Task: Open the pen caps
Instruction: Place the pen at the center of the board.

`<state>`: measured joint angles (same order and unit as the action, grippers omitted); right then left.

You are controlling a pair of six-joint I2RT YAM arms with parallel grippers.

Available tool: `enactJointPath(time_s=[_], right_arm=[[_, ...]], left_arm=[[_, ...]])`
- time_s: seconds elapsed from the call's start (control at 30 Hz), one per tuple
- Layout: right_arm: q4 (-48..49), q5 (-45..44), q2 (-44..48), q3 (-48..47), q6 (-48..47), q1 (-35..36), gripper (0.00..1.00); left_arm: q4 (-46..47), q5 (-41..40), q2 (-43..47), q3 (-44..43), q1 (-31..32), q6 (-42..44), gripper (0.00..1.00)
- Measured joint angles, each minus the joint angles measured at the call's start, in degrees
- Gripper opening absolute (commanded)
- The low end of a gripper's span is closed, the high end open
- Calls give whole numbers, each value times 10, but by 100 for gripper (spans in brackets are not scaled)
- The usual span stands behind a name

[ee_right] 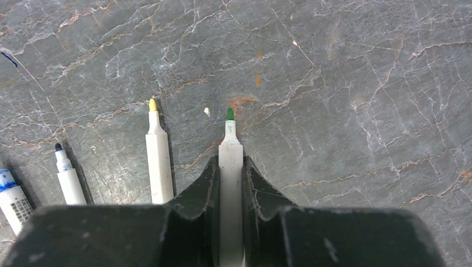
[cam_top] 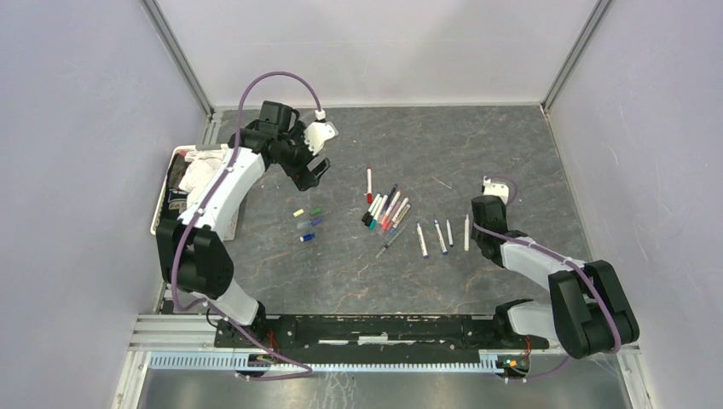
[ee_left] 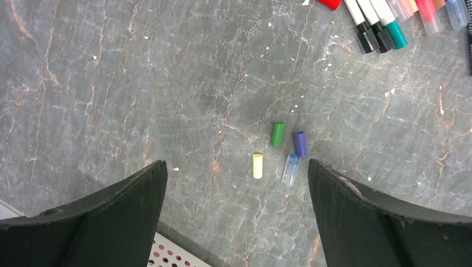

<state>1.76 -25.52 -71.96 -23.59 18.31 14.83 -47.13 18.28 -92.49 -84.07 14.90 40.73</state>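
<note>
Table (cam_top: 511,153): grey marbled top, carrying everything.
Left gripper (ee_left: 236,222): jaws spread wide, empty, hovering over the loose caps.
Right gripper (ee_right: 230,167): jaws pinching a green-tipped pen (ee_right: 230,146), tip bare.
Capped pens (cam_top: 384,209): bundled mid-table.
Bare pens (cam_top: 435,236): row near the right gripper.
Pen caps (ee_left: 277,134): yellow, green, purple, blue and pale blue, clustered apart from the pens.

5 loose caps (ee_left: 278,134), 5 uncapped pens (ee_right: 158,167).

My gripper (ee_right: 230,169) pinches the green-tipped pen (ee_right: 230,143) — nib bare, pointing away. Yellow-tipped pen (ee_right: 158,161) lies just left, uncapped too — dark-tipped pen (ee_right: 67,177) beyond it.
</note>
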Motion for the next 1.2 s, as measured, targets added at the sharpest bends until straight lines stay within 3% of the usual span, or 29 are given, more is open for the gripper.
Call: enactJointPath(time_s=[0.13,0.27,0.43,0.53,0.73,1.07,1.2], right_arm=[[9,4,-10,0,-2,-1,21],[14,16,-12,0,-6,-7,34],[16,26,-10,0,-9,-15,33],[15,33,-9,0,-9,-18,28],[0,48,0,-1,-9,-18,29],[-59,88,44,-58,-31,-17,55],[-64,112,38,-106,-35,14,59]], left_arm=[[-12,1,22,0,-4,-3,100],[-17,8,39,0,-7,-7,100],[-21,17,63,-3,-16,-13,100],[-21,20,73,-9,-25,-15,100],[-21,30,87,-13,-41,-24,100],[-1,31,97,-15,-91,-57,100],[4,31,97,-15,-110,-71,100]])
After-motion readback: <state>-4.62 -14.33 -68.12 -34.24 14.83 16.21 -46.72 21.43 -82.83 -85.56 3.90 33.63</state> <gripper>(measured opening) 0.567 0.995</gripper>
